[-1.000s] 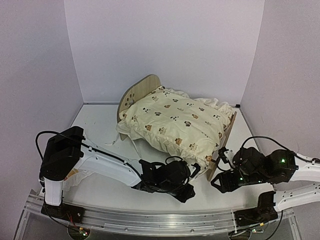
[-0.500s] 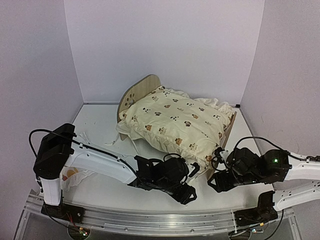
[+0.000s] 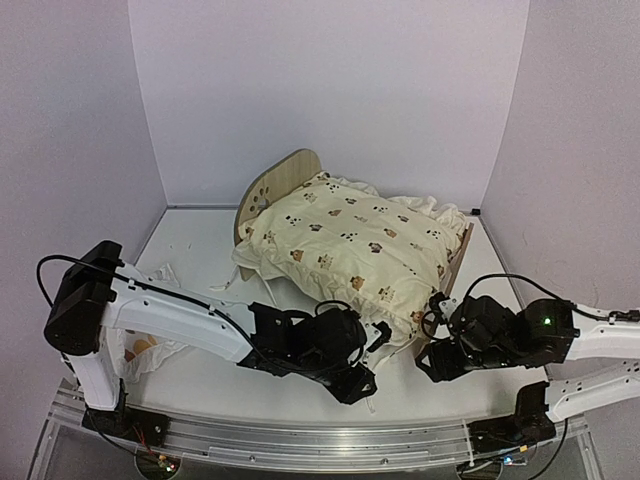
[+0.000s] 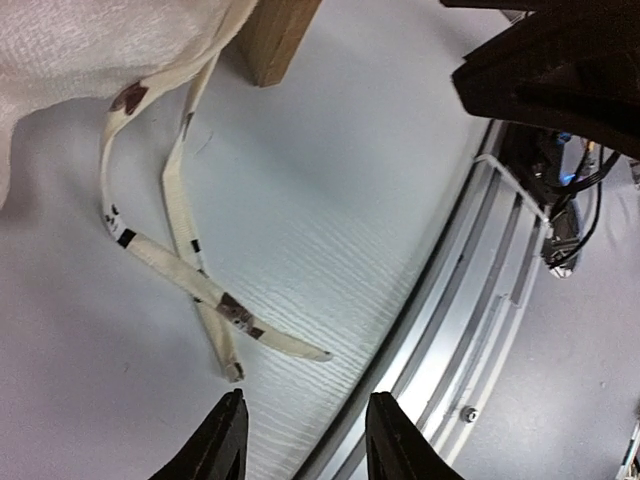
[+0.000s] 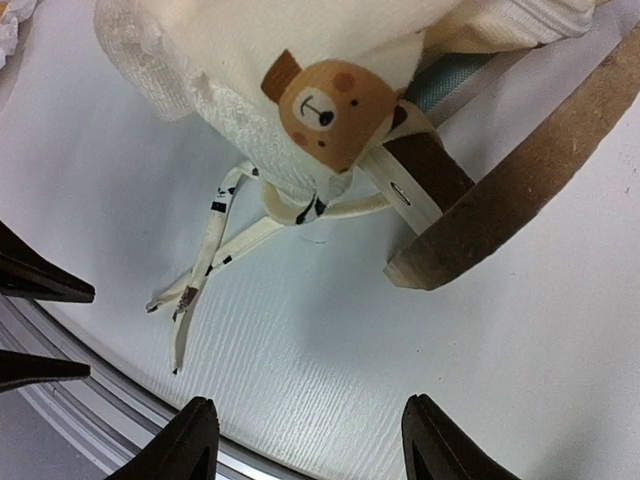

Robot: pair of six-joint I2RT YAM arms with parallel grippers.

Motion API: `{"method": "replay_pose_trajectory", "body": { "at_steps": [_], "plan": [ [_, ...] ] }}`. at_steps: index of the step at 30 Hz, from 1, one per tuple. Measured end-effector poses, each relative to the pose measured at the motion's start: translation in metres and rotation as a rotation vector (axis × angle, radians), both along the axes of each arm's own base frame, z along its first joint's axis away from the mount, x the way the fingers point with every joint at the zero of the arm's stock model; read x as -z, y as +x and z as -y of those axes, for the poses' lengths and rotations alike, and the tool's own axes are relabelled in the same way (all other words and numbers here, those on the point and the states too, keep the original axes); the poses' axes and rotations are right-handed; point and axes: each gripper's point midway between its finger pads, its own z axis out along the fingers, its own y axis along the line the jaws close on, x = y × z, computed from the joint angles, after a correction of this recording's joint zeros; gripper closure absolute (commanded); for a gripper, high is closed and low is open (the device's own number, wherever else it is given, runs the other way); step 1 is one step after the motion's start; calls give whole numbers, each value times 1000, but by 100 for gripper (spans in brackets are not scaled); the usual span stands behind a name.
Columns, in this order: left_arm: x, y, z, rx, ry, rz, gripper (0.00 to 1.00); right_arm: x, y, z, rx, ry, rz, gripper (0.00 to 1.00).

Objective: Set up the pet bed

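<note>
The light-wood pet bed [image 3: 280, 180] stands slantwise mid-table, its low footboard [image 3: 457, 272] facing my right arm. A cream animal-print cushion [image 3: 350, 245] lies on it and overhangs the near corner. The cushion's ties [image 4: 190, 280] trail loose on the white table, crossing each other. My left gripper [image 4: 305, 440] hovers open just past their ends, touching nothing. It sits low by the front edge [image 3: 358, 385]. My right gripper [image 5: 310, 440] is open wide over bare table, short of the footboard's end [image 5: 520, 190] and the ties [image 5: 215, 250].
A small white pillow with orange prints [image 3: 145, 345] lies at the near left, partly under my left arm. The metal rail [image 4: 480, 300] runs along the table's front edge right by my left fingers. Walls close in the table on three sides.
My left arm has swung leftward and its gripper has drawn back from the bed's near corner, its jaws now parted. The right gripper has edged slightly left.
</note>
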Motion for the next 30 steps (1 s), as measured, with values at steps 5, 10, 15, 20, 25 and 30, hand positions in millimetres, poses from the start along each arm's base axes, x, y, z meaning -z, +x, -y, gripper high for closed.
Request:
{"method": "replay_pose_trajectory", "body": {
  "at_steps": [5,10,15,20,25,30],
  "plan": [
    [32,7,-9,-13,101,37,62,9,1,-2,-1,-33,-15,37],
    [66,6,-17,-2,194,30,64,9,2,-4,-4,-32,-12,37],
    [70,6,-12,10,197,30,68,9,2,-4,-3,-31,-9,37],
    [73,6,-7,18,198,26,81,9,2,-4,-3,-30,-8,37],
    [73,6,-1,19,198,23,95,8,2,-4,-6,-30,-7,37],
    [74,7,0,18,198,23,100,4,2,-5,-8,-15,1,37]
  ]
}}
